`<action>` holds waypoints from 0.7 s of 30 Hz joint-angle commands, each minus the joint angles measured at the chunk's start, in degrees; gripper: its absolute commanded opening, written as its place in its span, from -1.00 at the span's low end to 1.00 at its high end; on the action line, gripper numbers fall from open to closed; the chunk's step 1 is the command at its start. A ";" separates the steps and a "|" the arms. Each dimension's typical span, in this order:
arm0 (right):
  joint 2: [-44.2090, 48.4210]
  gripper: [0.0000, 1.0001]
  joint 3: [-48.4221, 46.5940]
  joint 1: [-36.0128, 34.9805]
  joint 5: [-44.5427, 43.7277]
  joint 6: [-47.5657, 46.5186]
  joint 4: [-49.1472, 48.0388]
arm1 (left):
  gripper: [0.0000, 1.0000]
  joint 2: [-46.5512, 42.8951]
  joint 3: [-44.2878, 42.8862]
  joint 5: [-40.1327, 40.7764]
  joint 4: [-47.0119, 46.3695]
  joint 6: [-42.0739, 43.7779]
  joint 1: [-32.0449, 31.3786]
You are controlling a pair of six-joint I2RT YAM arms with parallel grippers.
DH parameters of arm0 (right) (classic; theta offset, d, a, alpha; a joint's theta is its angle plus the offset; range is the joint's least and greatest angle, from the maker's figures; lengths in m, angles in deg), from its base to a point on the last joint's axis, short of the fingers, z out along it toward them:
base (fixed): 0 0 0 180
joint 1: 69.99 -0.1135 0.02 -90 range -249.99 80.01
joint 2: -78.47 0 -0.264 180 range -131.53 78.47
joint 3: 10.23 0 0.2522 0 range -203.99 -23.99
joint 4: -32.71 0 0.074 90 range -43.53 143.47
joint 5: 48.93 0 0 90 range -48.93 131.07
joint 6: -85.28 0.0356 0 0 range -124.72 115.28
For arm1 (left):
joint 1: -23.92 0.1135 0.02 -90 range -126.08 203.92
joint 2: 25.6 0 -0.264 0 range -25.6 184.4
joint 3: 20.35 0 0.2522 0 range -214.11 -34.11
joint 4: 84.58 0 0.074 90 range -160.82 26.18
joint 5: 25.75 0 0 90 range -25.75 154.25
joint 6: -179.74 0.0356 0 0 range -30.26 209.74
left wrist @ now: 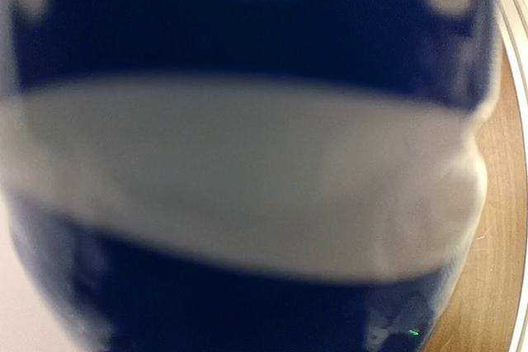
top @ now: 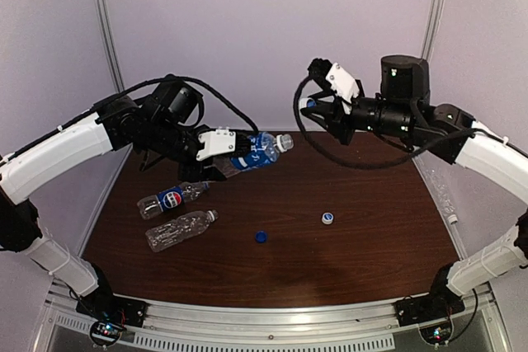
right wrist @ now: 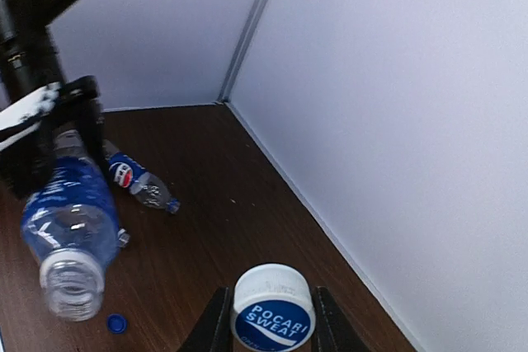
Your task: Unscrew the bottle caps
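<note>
My left gripper (top: 238, 154) is shut on a blue-labelled clear bottle (top: 262, 150) and holds it tilted above the table's back left. Its neck is open and points right. In the left wrist view the blurred blue and white label (left wrist: 247, 179) fills the frame and hides the fingers. My right gripper (top: 311, 105) is raised at the back and is shut on a white cap with a blue "Pocari Sweat" top (right wrist: 273, 307). The held bottle's open mouth (right wrist: 73, 286) shows in the right wrist view.
A Pepsi bottle (top: 171, 199) with its blue cap off and an unlabelled bottle (top: 180, 230) with its white cap off lie at the left. A loose dark blue cap (top: 261, 237) and a loose white cap (top: 327, 218) lie mid-table. A clear bottle-like thing (top: 445, 197) lies past the right edge.
</note>
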 commanded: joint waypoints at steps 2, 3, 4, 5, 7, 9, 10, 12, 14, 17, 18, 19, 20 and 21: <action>-8.91 -1.00 -6.68 8.54 -23.65 30.54 20.99 | -0.21 -2.12 1.61 -0.53 -1.46 -1.35 0.13; -10.14 -1.00 -5.91 10.06 -24.25 32.81 23.04 | -0.21 -2.34 2.04 -0.31 -1.56 -1.39 0.21; -11.15 -1.00 -5.10 11.55 -25.09 34.62 24.51 | -0.21 -2.61 2.54 0.00 -1.65 -1.39 0.26; -12.21 -1.00 -3.91 12.97 -25.41 35.75 25.65 | -0.21 -2.86 3.07 0.27 -1.79 -1.43 0.44; -13.97 -1.00 -1.11 16.09 -24.80 37.68 26.44 | -0.21 -3.41 4.32 0.57 -2.14 -1.59 0.83; -16.01 -1.00 1.18 19.39 -22.65 39.26 26.80 | -0.21 -3.94 5.85 0.78 -2.52 -1.82 1.46; -17.04 -1.00 2.21 21.04 -20.96 39.75 26.67 | -0.21 -4.24 6.53 0.87 -2.63 -1.91 1.71; -18.86 -1.00 4.60 23.89 -17.97 40.22 25.23 | -0.21 -4.72 7.91 0.88 -2.79 -2.00 2.29; -21.05 -1.00 6.65 25.51 -17.41 40.20 23.86 | -0.21 -5.05 8.72 0.88 -3.02 -2.16 2.68; -25.25 -1.00 8.14 26.59 -15.50 40.01 23.09 | -0.21 -5.34 9.93 0.88 -3.21 -2.35 3.36; -26.63 -1.00 8.37 26.68 -15.19 40.03 23.01 | -0.21 -5.36 10.38 0.91 -3.26 -2.36 3.50; -27.85 -0.99 8.49 26.71 -14.71 40.00 23.03 | -0.21 -5.39 11.03 0.89 -3.36 -2.36 3.57; -28.86 -0.97 8.64 26.75 -14.27 39.92 22.84 | -0.21 -5.36 11.70 0.88 -3.46 -2.36 3.64; -29.80 -0.95 8.86 26.80 -13.74 39.78 22.56 | -0.20 -5.45 12.80 0.88 -3.61 -2.28 3.79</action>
